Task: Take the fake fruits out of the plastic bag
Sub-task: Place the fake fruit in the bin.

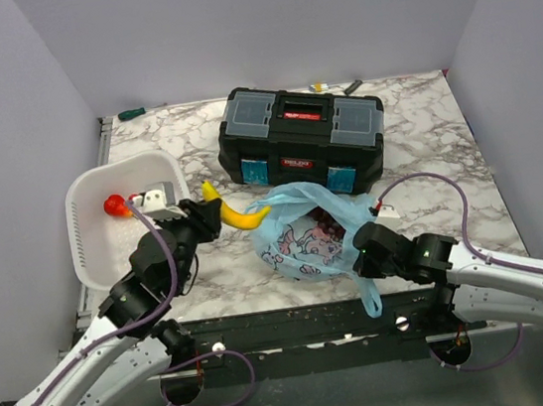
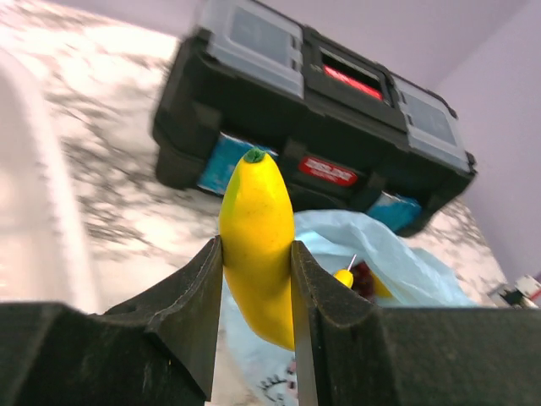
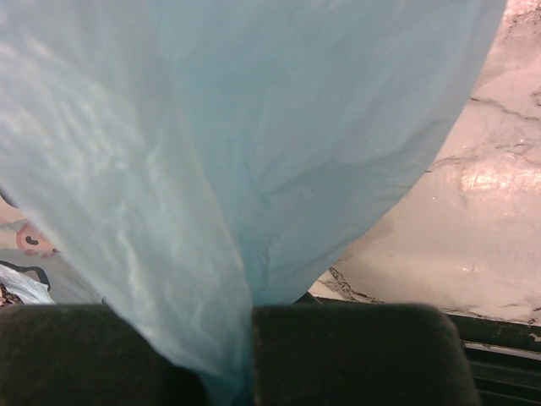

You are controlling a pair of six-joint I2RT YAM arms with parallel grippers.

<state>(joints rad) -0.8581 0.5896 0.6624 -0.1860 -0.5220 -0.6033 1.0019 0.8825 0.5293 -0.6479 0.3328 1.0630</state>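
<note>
At the far left a white basket is sitting on the marbled table. A small red fruit is lying inside it, partly hidden by the left arm's wrist. Just right of the basket, the left pincer is gripping a banana, its jaws partly closed and pressing on both sides. In the wrist view the left pincer is covering the lower end of the banana, and the green-tipped end is pointing toward the black toolbox. The banana's right tip is reaching the left rim of the plastic bag; whether they are touching is impossible to tell.

The bag is lying crumpled in front of the toolbox with its mouth gaping upward. Dark red grapes are showing inside, and the blue film is veiling everything else. From the left wrist, a small yellow fruit is peeking out of the plastic bag, mostly cut off.

On the right, the right pincer is pinching the bag's near-right edge, jaws fully closed on the film. Its own camera is showing little but the plastic bag fanning out from between the fingers.
</note>
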